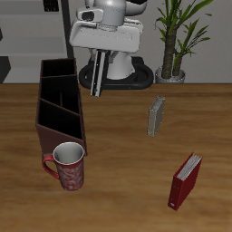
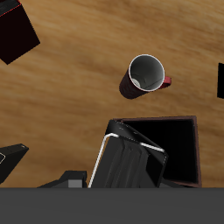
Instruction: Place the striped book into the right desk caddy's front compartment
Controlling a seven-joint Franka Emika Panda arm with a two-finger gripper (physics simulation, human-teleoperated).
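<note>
While the pincer (image 1: pixel 94 60) is clamped on the striped book (image 1: pixel 95 80), that thin dark slab hangs upright in the air above the wooden worktop (image 1: pixel 127 190), close to the back half of the right desk caddy (image 1: pixel 60 113) and not inside it; from the wrist view the book (image 2: pixel 127 162) shows a black cover with a pale edge, its stripes not discernible, and overlaps a corner of the caddy's (image 2: pixel 194 149) open section nearest the mug (image 2: pixel 146 72). One caddy stands on the worktop, a long maroon-brown open-topped box whose slanted dividers cut it into three sections, and the parts of these that can be seen show only dark walls and floor. One mug (image 1: pixel 68 168) stands just off the caddy's front end, round, patterned in red outside with a red handle and a plain white interior. Three books are in view: the held one, a small grey book (image 1: pixel 156 116) standing upright near mid-worktop, and a red book (image 1: pixel 186 179) with pale page edges standing nearer the front edge, well apart from the caddy
</note>
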